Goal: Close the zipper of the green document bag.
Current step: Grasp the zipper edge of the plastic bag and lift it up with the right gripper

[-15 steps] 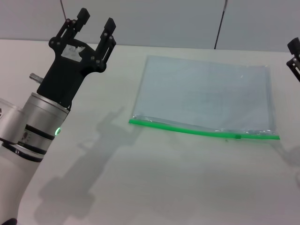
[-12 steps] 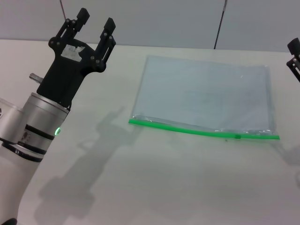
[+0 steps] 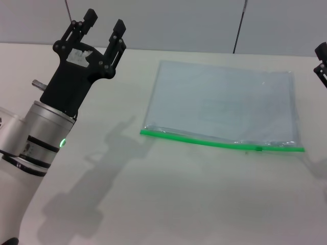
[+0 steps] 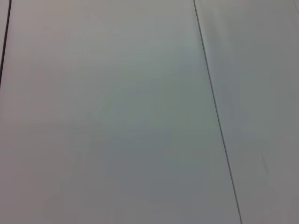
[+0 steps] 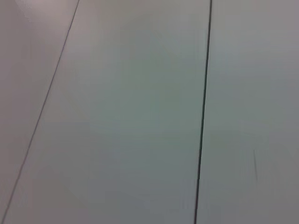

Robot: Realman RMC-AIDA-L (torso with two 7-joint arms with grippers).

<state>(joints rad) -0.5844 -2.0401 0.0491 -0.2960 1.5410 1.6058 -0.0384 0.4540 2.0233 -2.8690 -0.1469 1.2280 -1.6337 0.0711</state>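
The zipper (image 3: 219,142) runs along the near long edge of the green document bag (image 3: 225,104), parallel to the desk's (image 3: 168,199) front edge; its small dark slider (image 3: 259,149) sits close to the right-hand end; judging by that, the pull must travel leftward along the strip. The left pincer (image 3: 106,26) hangs raised over the desk's far left, fingers spread, holding nothing, well apart from the bag; the right pincer (image 3: 321,64) shows only at the desk's right edge, nearer the slider; whether it is spread I cannot tell.
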